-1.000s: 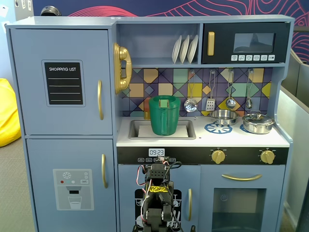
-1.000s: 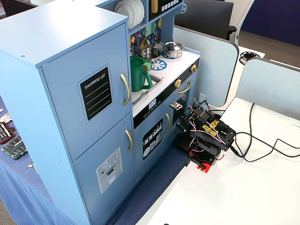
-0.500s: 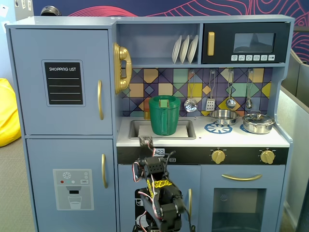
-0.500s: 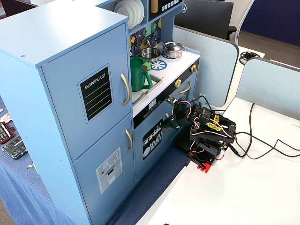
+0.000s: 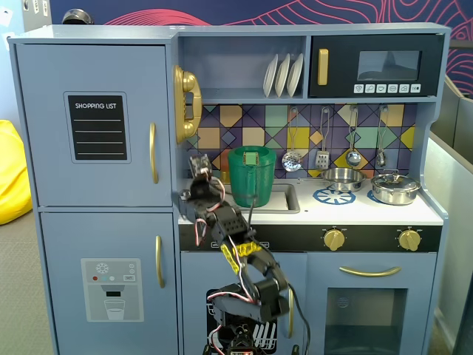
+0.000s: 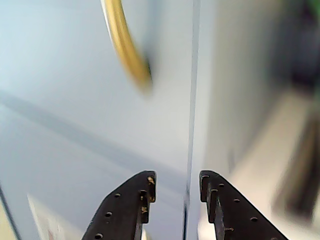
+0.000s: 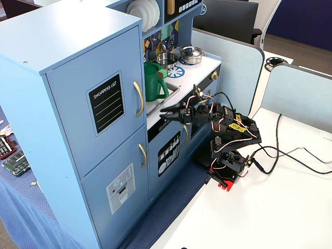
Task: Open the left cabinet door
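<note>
The left cabinet door [image 5: 96,126] is blue-grey with a black "SHOPPING LIST" panel [image 5: 97,127] and a curved gold handle [image 5: 153,153]. It is closed in both fixed views [image 7: 98,111]. My gripper [image 5: 198,164] is open and empty, held just right of the door's right edge and a little below the handle's lower end [image 7: 165,114]. In the wrist view my gripper [image 6: 177,182] straddles the vertical edge of the door [image 6: 75,75] without touching it. The handle [image 6: 125,45] curves above and to the left.
Below is the door with the ice/water dispenser graphic [image 5: 111,288]. A green pitcher [image 5: 251,176] stands in the sink behind my gripper. A gold phone [image 5: 186,103] hangs on the cabinet side. The small dishes-picture door [image 7: 168,154] is beside my arm's base [image 7: 225,171].
</note>
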Available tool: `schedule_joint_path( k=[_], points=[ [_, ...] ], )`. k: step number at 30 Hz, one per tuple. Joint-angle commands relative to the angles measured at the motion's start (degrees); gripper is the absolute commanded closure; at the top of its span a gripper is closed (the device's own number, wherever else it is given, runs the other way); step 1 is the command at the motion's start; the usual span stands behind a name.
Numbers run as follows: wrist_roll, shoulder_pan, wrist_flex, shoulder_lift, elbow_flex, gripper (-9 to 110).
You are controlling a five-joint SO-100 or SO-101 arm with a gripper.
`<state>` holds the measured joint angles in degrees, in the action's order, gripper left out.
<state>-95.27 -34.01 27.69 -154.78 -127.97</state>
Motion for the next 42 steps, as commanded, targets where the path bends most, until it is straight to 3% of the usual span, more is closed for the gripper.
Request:
schedule_joint_path(
  k=[1, 12, 25, 33, 42],
  points=[
    [-1.05, -1.41, -6.24, 6.94, 9.67, 96],
    [1.58, -2.11, -11.78, 18.54, 19.60, 86],
    [-5.63, -9.67, -18.19, 27.69, 26.89, 88],
    [-15.82, -20.83, -17.23, 24.43, 23.82, 90],
    [-17.14, -21.71, -16.08, 12.66, 13.62, 92]
  ],
)
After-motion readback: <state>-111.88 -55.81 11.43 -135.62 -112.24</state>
